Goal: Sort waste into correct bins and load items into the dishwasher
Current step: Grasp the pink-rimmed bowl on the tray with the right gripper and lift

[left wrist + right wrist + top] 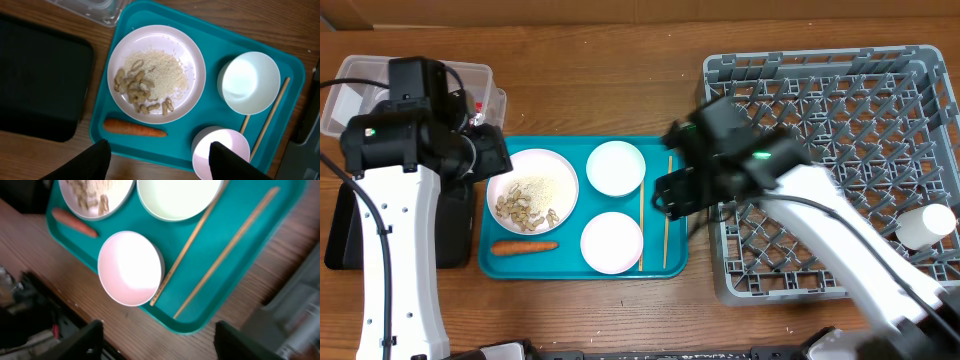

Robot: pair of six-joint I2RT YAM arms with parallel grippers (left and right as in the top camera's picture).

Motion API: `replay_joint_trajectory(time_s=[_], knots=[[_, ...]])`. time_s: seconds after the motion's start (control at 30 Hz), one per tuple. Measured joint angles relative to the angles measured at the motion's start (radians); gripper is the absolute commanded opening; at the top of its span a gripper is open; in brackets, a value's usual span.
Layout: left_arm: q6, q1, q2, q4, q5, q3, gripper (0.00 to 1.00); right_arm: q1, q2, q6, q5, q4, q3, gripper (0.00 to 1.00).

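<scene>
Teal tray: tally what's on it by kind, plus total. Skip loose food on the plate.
On the teal tray:
Plate: 1
Bowls: 2, white bowl and pale pink bowl
Chopsticks: 2
Carrot: 1
Total: 6

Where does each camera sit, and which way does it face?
Overhead: above the table, facing straight down at tray and rack; left arm and right arm show.
Left wrist: on the left arm, facing down at plate and carrot; open left gripper at bottom.
Right wrist: on the right arm, facing down at pink bowl and chopsticks; open right gripper at bottom.
Shared: both wrist views show carrot, pink bowl, chopsticks.
</scene>
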Motion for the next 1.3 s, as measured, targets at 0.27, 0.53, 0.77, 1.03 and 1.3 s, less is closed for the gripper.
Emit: replay_joint_trajectory(time_s=[0.27,0.53,0.77,1.03,1.3], knots=[[-0.010,0.007,0.000,-0.002,-0.004,0.000,0.66,0.090,0.248,0.107,0.025,0.050,0.000,0.56],[-0.010,0.007,0.000,-0.002,-0.004,0.000,0.66,0.123,0.370,0.163,0.031,0.063,-0.003,0.48],[-0.011,0.007,0.000,-0.002,-0.004,0.000,0.66,0.149,0.372,0.182,0.032,0.072,-0.005,0.41],[-0.011,0.007,0.000,-0.002,-0.004,0.000,0.66,0.194,0.406,0.236,0.065,0.090,-0.006,0.14],[-0.011,0.007,0.000,-0.002,-0.004,0.000,0.66,0.188,0.415,0.248,0.079,0.073,-0.005,0.04]])
